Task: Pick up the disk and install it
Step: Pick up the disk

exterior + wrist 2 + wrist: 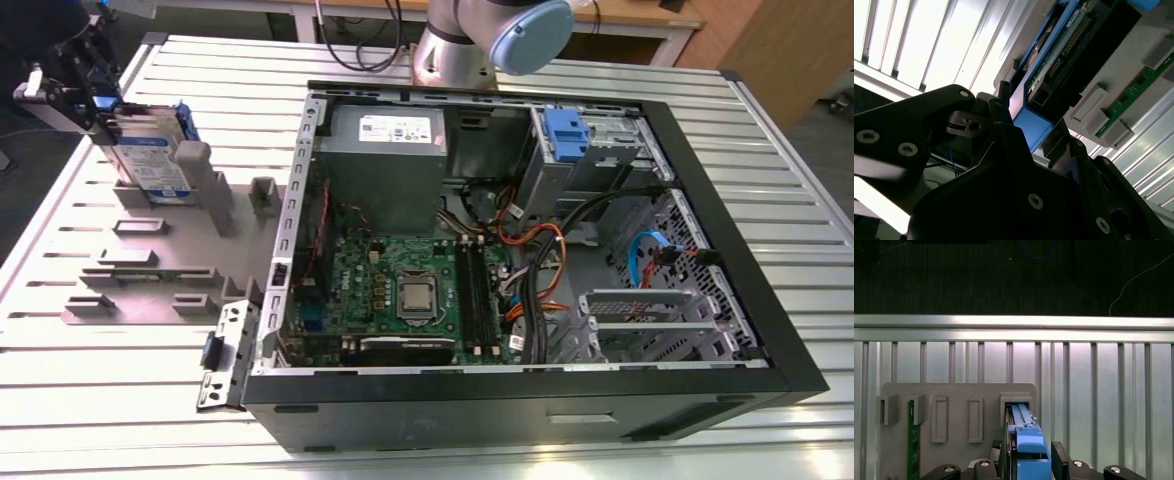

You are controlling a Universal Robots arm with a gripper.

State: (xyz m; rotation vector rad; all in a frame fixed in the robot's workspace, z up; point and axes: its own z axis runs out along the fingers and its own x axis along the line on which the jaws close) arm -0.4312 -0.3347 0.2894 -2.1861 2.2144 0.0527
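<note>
Upright in the grey holder block (214, 205), at the exterior view's left of the open computer case (534, 250), the disk (150, 160) is about to be gripped at its blue carrier by the half-open, closing hand (1032, 455).

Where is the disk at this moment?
The disk stands on edge in the grey holder block on the exterior view's left, outside the open computer case.

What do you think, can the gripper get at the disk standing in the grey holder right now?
Probably yes. In the first wrist view the gripper sits right at the disk, which stands on edge in the grey holder with its upper edge exposed; nothing lies between them.
</note>
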